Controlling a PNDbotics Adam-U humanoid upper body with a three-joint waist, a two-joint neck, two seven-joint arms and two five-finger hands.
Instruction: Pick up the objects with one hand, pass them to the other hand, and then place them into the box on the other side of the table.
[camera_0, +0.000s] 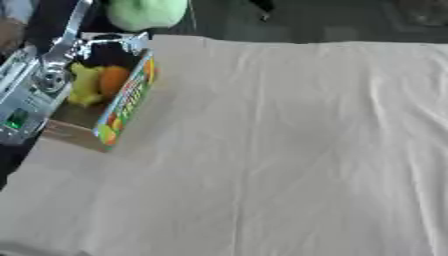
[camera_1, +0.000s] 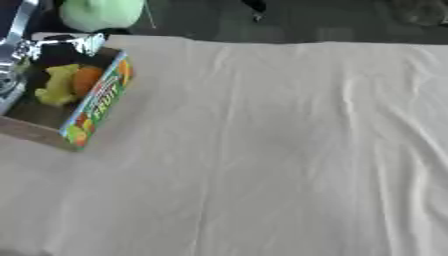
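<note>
My left arm (camera_0: 35, 90) lay along the left side of the box (camera_0: 125, 105), silver casing uppermost, reaching toward the box's far end. There it ran into a dark shape with something shiny around it. I took that for my left hand, but I could not tell whether its fingers were straight or curled.

The box sat askew at the left of the table. Its long axis ran from its near corner away toward the far edge, and its printed wall faced right. Inside it, near the middle, lay a yellow piece (camera_0: 83, 85), with an orange piece (camera_0: 114, 79) touching it on the right. Both rested low in the box, so I judged them already delivered.

Beyond the box's far end, my left hand held up a pale green lump (camera_0: 144, 12). I could not say whether it was one of the objects.

To the right of the box the cloth (camera_0: 297, 150) ran bare and creased all the way across, and I saw no object waiting on it. My right hand showed in neither view.

Any next reach into the box would fall to the left arm, which was much the nearer. The room for drawing it back was up and to the left of the box, away from the printed wall.
</note>
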